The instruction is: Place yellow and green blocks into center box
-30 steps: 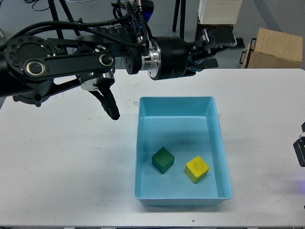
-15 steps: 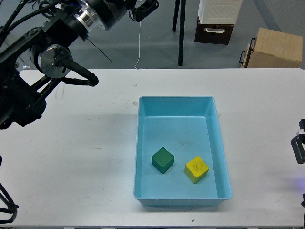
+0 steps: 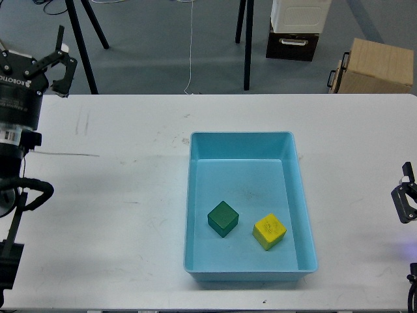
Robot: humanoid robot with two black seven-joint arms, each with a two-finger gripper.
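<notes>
Progress: both blocks sit in the box (image 3: 293, 195), so the job looks done, by my read. Nothing left to load as far as I can see.
Green block (image 3: 223, 218): on box floor, front-left part, turned a bit so a corner faces front. Dark green cube, clean edges, upright.
Yellow block (image 3: 269, 231): on box floor, just right of green, slightly nearer the front wall; the two are close but apart. Bright yellow cube, also turned a bit, faint marks on top face.
Box: light blue tray, open top, mid-table (image 3: 117, 215). Back half bare.
Left gripper (image 3: 44, 67): far left of box, at table's back edge, fingers apart, holding nothing.
Right gripper (image 3: 405, 201): far right of box, only a sliver in frame; can't tell if apart or together.
</notes>
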